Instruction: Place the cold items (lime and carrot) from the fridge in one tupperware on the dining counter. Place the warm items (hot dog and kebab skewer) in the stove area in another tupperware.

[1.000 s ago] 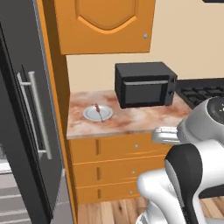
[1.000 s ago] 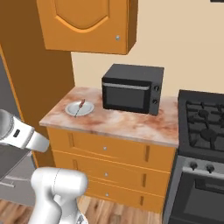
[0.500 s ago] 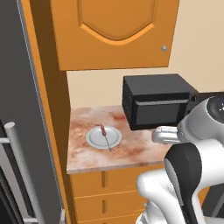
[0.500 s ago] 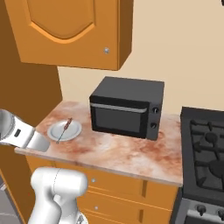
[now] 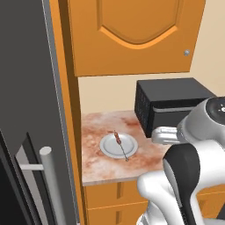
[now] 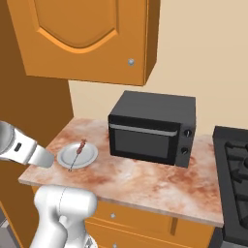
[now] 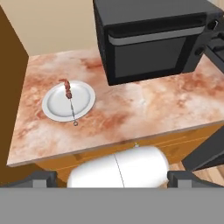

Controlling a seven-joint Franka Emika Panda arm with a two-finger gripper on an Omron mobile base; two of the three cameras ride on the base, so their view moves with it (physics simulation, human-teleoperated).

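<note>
A: From the left base camera, where's the skewer point(image 5: 120, 143)?
B: On the plate point(image 5: 110, 148) on the bench point(image 5: 96, 169), beside the microwave point(image 5: 169, 103). The claw itself I can't pick out there.

A: And from the right base camera?
B: Same skewer point(image 6: 77, 153), lying across the plate point(image 6: 87, 157), tip hanging past the rim. Microwave point(image 6: 152, 127) alongside.

A: Hand camera?
B: The claw point(image 7: 114, 178) has its tips spread fully apart, holding nothing. The skewer point(image 7: 70, 101) is ahead of the claw and off to its left, well apart, with the bench point(image 7: 144, 107) edge between them.

A: How will it handle?
B: I'd judge it light, thin and stiff, likely to roll or pivot. The bare stick is slim; I'd close across the meat end point(image 7: 67, 89), where there's more to pinch.
</note>
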